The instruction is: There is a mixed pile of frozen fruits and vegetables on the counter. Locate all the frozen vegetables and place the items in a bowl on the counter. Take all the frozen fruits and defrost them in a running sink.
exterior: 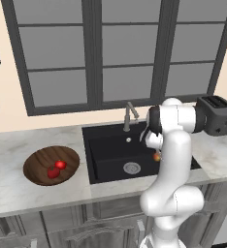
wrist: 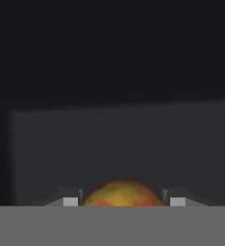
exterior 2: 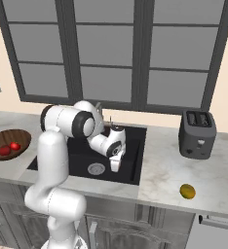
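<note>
1. The tool (wrist: pixel 120 202) is closed on a small round orange fruit (wrist: pixel 121 193) with yellowish patches. In the hand view the ball sits squarely between the two fingertips (wrist: pixel 70 201), a centred grip that should keep a smooth sphere from rolling out.
2. The white arm reaches down into the large rectangular matte black sink (exterior: pixel 110 150), so the fruit (exterior: pixel 156 156) hangs inside the basin, right of the round metal drain (exterior: pixel 132 168). Holding it low over the sink floor makes sense: a short drop means less bouncing.
3. The brushed-metal faucet (exterior: pixel 129 116) stands behind the basin. No water is running.
4. The wide, shallow dark brown wooden bowl (exterior: pixel 38 167) rests on the pale marble-look counter (exterior: pixel 18 193) left of the sink, with two small bright red vegetable pieces (exterior: pixel 57 168) lying close together inside. That half of the sorting looks done.
5. A small yellow-green round fruit (exterior 2: pixel 187 191) lies alone on the counter right of the sink, in front of the dark grey toaster (exterior 2: pixel 198 133) and well apart from it. It appears to be the last piece waiting.
6. Judged from this, the step in hand is releasing the orange fruit into the sink.
</note>
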Controlling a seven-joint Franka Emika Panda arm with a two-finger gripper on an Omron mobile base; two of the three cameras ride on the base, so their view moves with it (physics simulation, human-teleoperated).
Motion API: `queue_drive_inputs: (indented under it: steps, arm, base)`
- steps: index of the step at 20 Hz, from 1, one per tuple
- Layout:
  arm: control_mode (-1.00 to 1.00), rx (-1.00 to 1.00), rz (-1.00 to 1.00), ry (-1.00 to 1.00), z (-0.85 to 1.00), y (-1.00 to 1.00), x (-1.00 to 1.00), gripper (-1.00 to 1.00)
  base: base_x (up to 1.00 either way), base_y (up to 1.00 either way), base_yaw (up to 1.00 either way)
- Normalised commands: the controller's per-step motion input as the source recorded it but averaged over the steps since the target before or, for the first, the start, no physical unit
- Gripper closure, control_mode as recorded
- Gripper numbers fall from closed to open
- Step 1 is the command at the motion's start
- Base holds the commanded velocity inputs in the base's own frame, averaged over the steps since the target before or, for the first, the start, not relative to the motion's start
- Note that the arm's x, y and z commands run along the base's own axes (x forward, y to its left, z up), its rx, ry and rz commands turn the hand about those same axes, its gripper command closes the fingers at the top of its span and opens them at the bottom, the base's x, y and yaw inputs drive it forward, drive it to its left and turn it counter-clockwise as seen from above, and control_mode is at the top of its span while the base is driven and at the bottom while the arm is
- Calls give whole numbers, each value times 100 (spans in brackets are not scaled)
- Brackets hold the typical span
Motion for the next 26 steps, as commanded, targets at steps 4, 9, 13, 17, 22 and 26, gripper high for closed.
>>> queue_drive_inputs:
  steps: [4,9,13,17,22,26]
  arm:
    - [-100,0,1,-2,-11,0,10,100]
    - [-100,0,1,-2,-12,0,9,100]
    - [-100,0,1,-2,-11,0,7,100]
    - [-100,0,1,-2,-6,0,4,100]
    - [-100,0,1,-3,-3,0,2,-100]
    - [-100,0,3,-5,-1,0,2,-100]
  base:
    - [0,0,0]
    - [0,0,0]
    - [0,0,0]
    - [0,0,0]
    - [0,0,0]
    - [0,0,0]
